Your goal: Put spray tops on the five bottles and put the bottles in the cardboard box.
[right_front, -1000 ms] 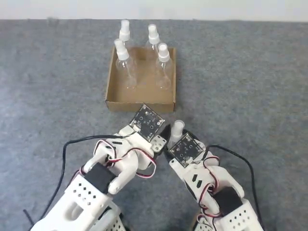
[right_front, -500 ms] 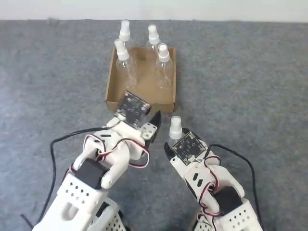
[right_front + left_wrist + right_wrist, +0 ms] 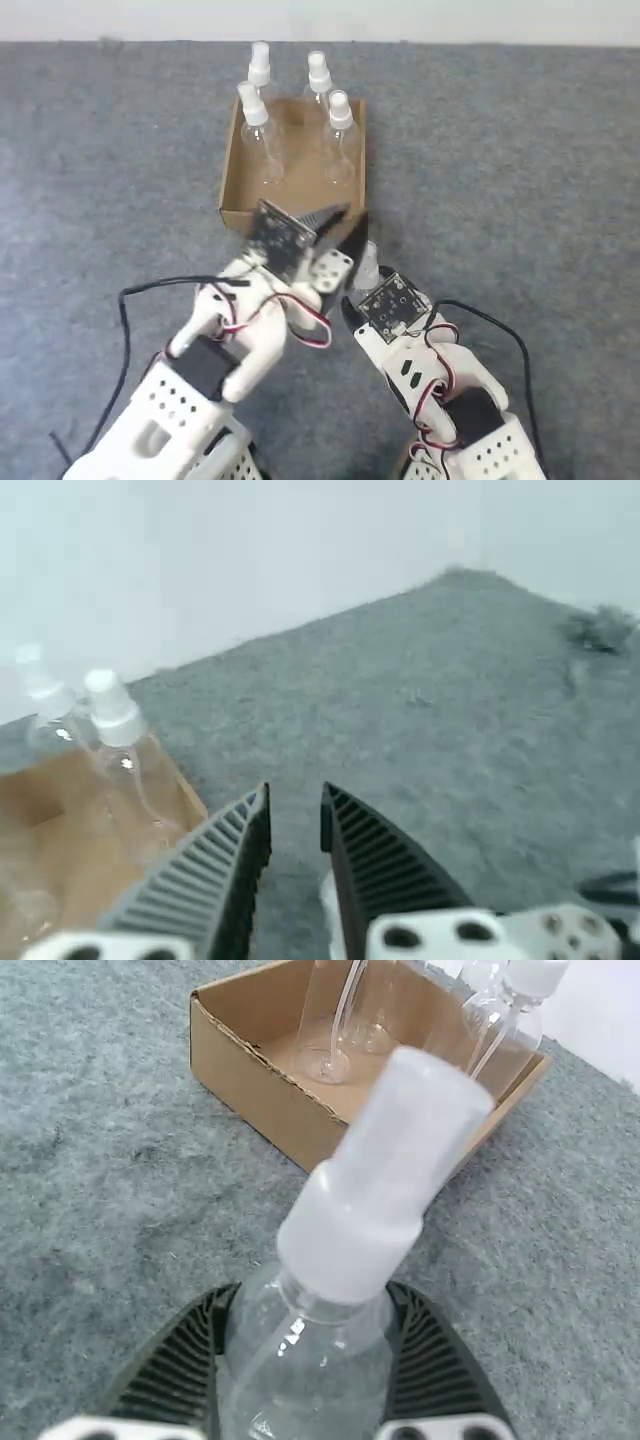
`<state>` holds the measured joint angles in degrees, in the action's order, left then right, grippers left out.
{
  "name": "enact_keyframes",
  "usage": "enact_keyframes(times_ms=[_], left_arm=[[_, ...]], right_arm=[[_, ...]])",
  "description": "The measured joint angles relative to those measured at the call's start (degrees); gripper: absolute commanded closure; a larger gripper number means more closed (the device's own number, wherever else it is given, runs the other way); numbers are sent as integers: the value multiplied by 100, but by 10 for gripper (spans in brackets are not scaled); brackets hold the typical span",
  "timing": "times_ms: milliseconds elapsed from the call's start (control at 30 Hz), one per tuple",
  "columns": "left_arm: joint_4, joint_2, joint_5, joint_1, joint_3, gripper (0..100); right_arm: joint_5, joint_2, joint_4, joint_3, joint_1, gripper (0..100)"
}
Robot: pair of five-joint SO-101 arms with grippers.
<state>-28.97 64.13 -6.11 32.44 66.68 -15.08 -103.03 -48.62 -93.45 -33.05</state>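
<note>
There are 5 bottles (image 3: 339, 160), 1 box (image 3: 290, 216) and 2 grippers, all over a grey carpet (image 3: 500, 150). 4 of the bottles stand upright inside the box in 2 rows of 2, and each wears a white spray top (image 3: 339, 108). The far 2 seem to stand against the back wall, though their bases are hard to make out from above. The 5th bottle (image 3: 300, 1360) is outside the box, just in front of its near right corner. It is clamped in the right gripper (image 3: 310, 1310), whose ribbed black jaws press on both sides of the body below the shoulder. This bottle is clear plastic with a rounded shoulder and a thin tube running down inside. A frosted white top (image 3: 380, 1180) is seated on its neck. In the high view that top (image 3: 367, 262) rises just beyond the right arm's camera board. The left gripper (image 3: 295, 800) holds nothing, and its toothed jaws are parted by a narrow gap. In the high view the left gripper (image 3: 338, 225) hangs over the box's near wall by the right corner, just beside the 5th bottle's top. The box is plain brown cardboard, open at the top, with low walls that reach only partway up the bottles.
</note>
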Motion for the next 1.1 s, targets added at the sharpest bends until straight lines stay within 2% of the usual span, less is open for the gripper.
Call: enact_keyframes(times_ms=[267, 500, 600, 967, 1100], left_arm=[[-70, 0, 334, 211, 299, 924], [-1705, 88, 369, 211, -387, 924], [-2119, 88, 369, 211, -589, 924], [-2286, 141, 369, 211, -686, 924], [-2549, 756, 387, 237, -668, 924]], right_arm=[[0, 0, 0, 0, 0, 991], [0, 0, 0, -9, 0, 991], [0, 0, 0, -9, 0, 991], [9, 0, 0, -9, 0, 991], [35, 0, 0, 0, 0, 991]])
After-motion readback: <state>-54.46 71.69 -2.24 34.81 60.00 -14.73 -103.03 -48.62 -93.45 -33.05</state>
